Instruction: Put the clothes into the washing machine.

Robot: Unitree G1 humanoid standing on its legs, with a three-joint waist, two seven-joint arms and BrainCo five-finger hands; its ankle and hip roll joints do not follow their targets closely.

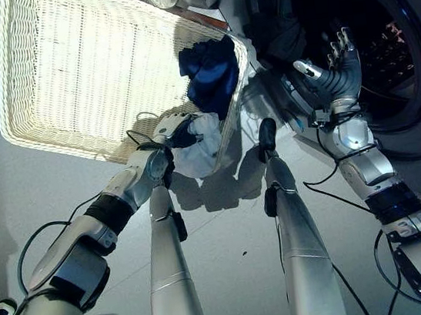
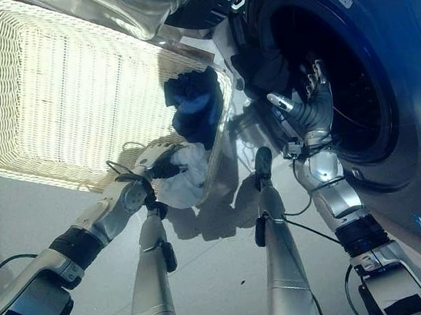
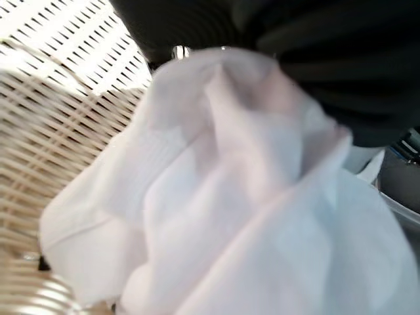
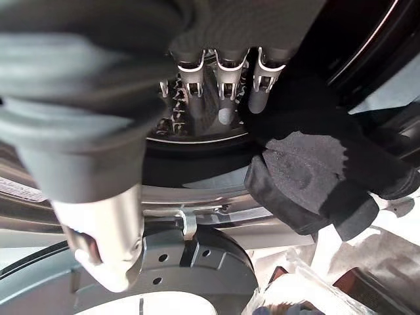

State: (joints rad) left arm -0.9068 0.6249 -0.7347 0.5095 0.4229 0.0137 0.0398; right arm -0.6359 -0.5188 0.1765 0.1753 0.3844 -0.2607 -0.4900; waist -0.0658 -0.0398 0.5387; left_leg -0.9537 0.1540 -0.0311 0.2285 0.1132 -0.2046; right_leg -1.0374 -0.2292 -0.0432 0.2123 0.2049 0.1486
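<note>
A white wicker basket (image 1: pixel 38 141) stands on the floor to the left of the washing machine (image 1: pixel 420 99). A dark blue garment (image 1: pixel 213 70) lies in the basket's corner nearest the machine. At the basket's near rim my left hand (image 1: pixel 176 129) is shut on a white cloth (image 1: pixel 203 149), which bunches up close in the left wrist view (image 3: pixel 249 197). My right hand (image 1: pixel 337 75) is open, fingers straight, in front of the round drum opening (image 1: pixel 382 42). A dark grey garment (image 4: pixel 308 184) hangs over the opening's rim, beside the right hand and apart from it.
The machine's open door with its clear glass bowl (image 2: pixel 121 6) hangs over the basket's far edge. Grey floor (image 1: pixel 228 233) stretches between the basket and the machine.
</note>
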